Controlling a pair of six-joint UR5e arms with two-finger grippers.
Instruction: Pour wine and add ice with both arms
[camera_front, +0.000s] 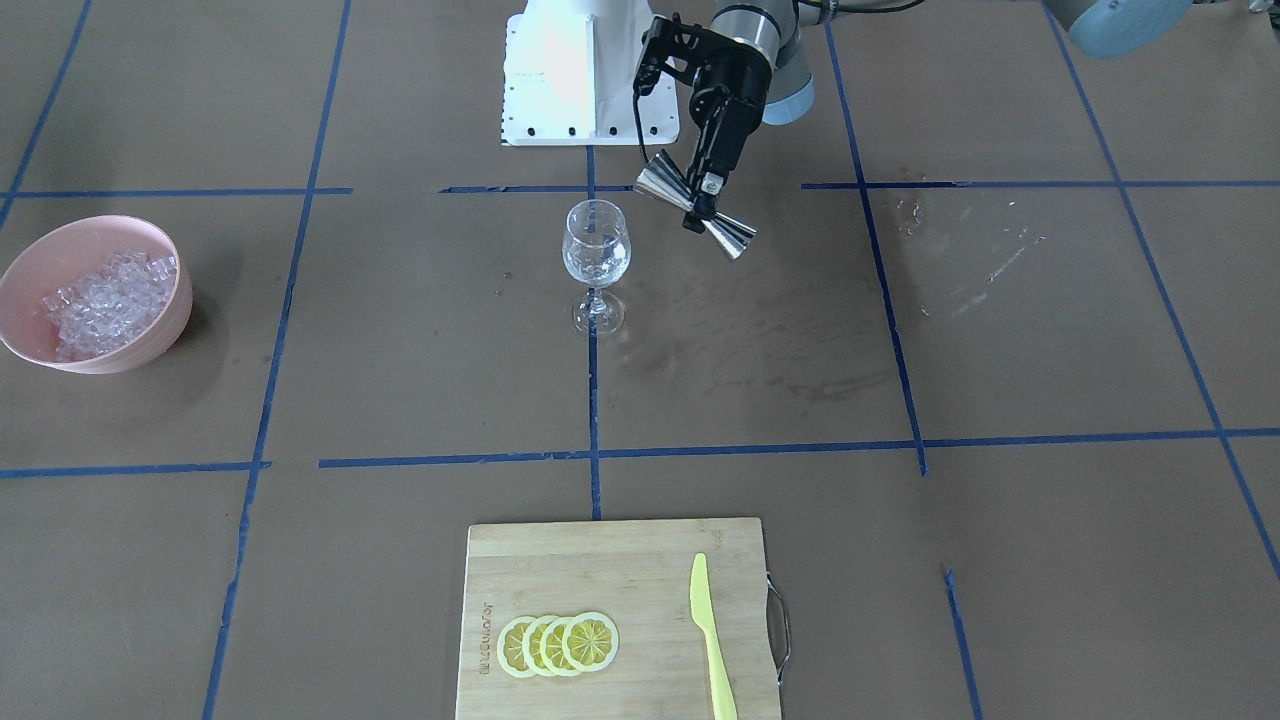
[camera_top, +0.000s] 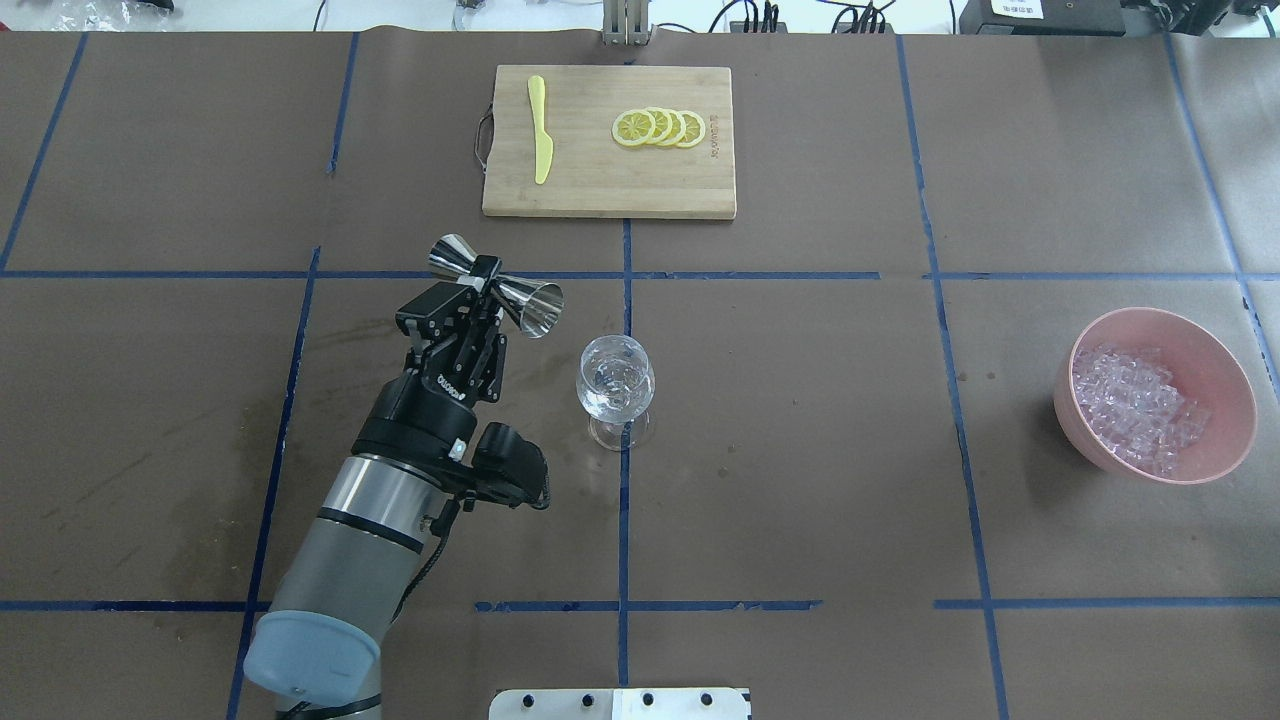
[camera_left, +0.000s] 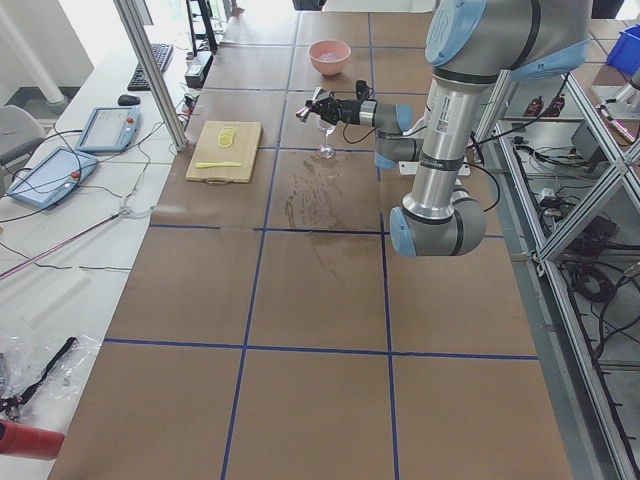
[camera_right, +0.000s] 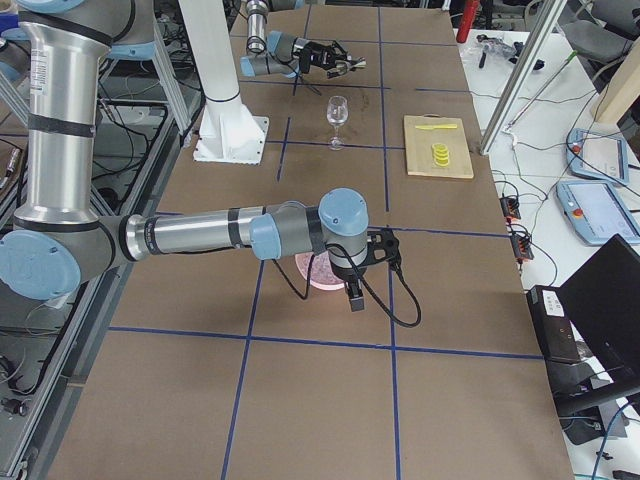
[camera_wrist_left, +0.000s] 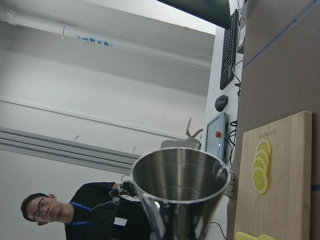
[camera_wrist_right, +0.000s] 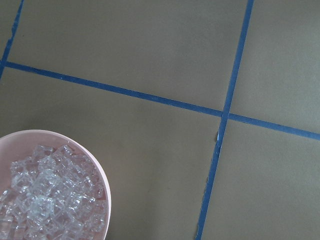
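Left pincer (camera_top: 486, 282) grips a tilted jigger (camera_top: 537, 304) just beside the wine glass (camera_top: 615, 382), ice (camera_top: 1135, 405) well apart.

A: Where is this?
B: A brown paper-topped table (camera_top: 800, 450) gridded with blue tape (camera_top: 780, 275), beside a white workbench (camera_left: 60, 260) carrying a black keyboard (camera_left: 158, 62).
A: Light?
B: Bright and even on pale grey walls (camera_wrist_left: 100, 100).

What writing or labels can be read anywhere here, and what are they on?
"DAHUAN", as best I can tell: white letters on the black body of the left gripper, which holds the jigger.
Engraved word along one edge of the cutting board: too small to read.
Printed strip on the left arm, seen from the left side: too small to read.
Nothing else is legible.
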